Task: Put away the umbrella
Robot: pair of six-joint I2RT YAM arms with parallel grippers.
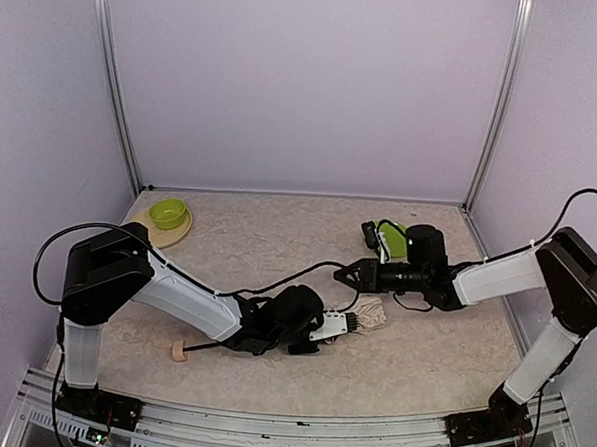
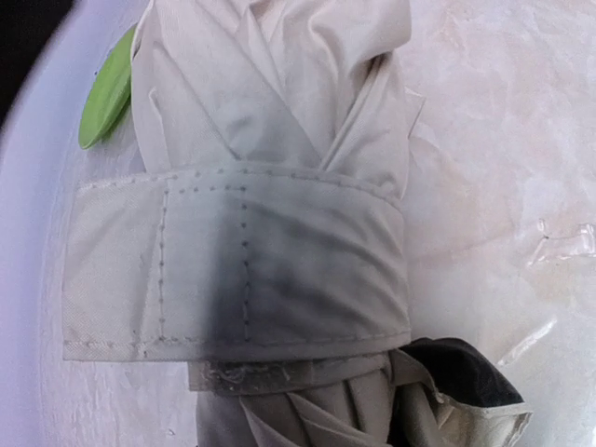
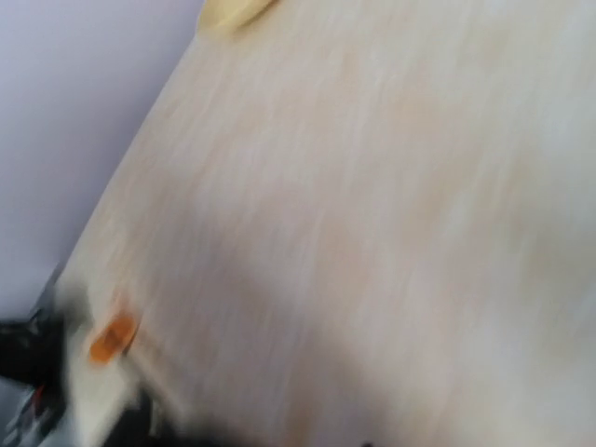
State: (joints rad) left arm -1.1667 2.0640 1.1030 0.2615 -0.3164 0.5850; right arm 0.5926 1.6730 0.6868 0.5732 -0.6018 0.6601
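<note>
Far to the left of the left end effector, at the back of the table (image 1: 277, 242), a green bowl (image 1: 168, 214) sits on a pale yellow plate (image 1: 164, 233). Nearer, just in front of that end effector's arm, lies the small wooden knob (image 1: 179, 351) of the umbrella (image 1: 369, 312). The knob rests on the table. A thin black stick runs from it and goes under the arm.

The left end effector (image 1: 318, 333) is low over the middle of the table. It is clamped on the umbrella. The folded cream cloth sticks out past its right side and lies on the table. Seen from the left wrist, the cloth is rolled up and a wide cream strap (image 2: 242, 270) goes around it. A bit of black cloth (image 2: 466, 372) peeks out below the strap.

The right end effector (image 1: 342, 274) hangs in the air just behind the cloth and does not touch it. Its fingers look a little apart with nothing between them. The right wrist view is too blurry to help.

Behind the right end effector, a green thing (image 1: 392, 238) lies on the table.
</note>
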